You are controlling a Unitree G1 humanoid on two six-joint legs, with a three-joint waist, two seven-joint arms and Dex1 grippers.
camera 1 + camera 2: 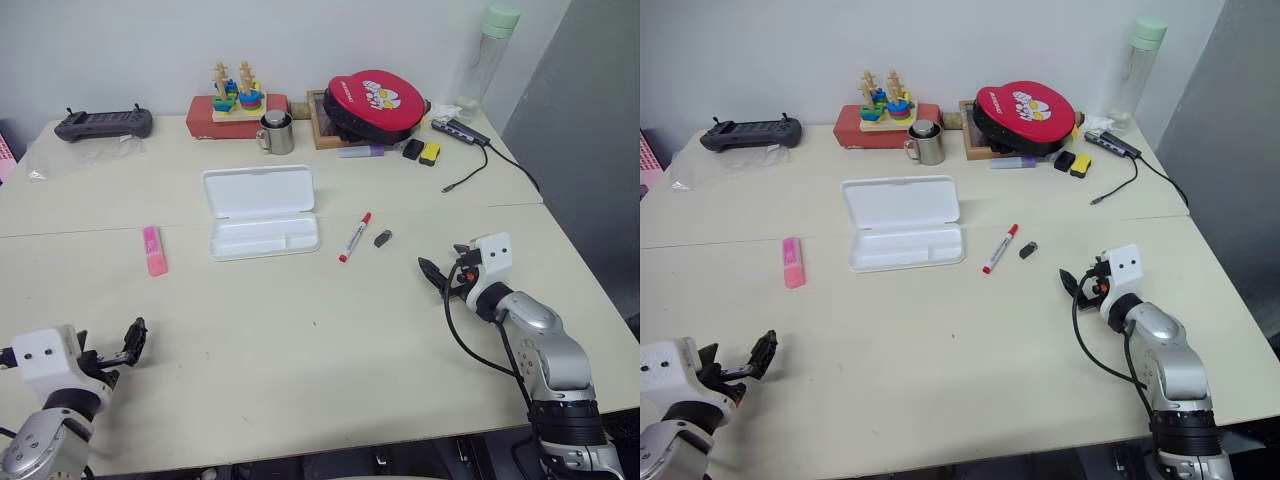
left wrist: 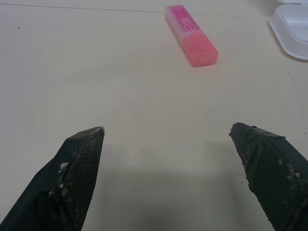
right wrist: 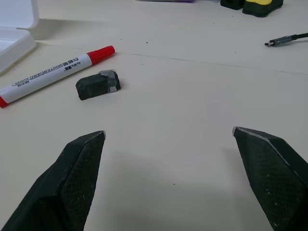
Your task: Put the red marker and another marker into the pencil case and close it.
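Observation:
The white pencil case (image 1: 258, 190) lies open at the table's middle, its lid flat behind the bare divided tray. To its right lies the red marker (image 1: 354, 237), white-barrelled with a red cap (image 3: 100, 53). A flat pink highlighter, the other marker (image 1: 154, 250), lies to the left of the case. My left gripper (image 1: 128, 347) hovers near the front left edge, open and pointing toward the highlighter (image 2: 191, 34). My right gripper (image 1: 437, 275) stands open at the right, pointing toward the back, nothing between its fingers.
A small black block (image 1: 383, 238) lies just right of the red marker. Along the back stand a controller (image 1: 103, 123), a stacking toy (image 1: 237, 105), a metal mug (image 1: 277, 132), a red round pouch (image 1: 377, 100), a purple pen (image 1: 362, 151), a bottle (image 1: 487, 55) and a cable (image 1: 480, 165).

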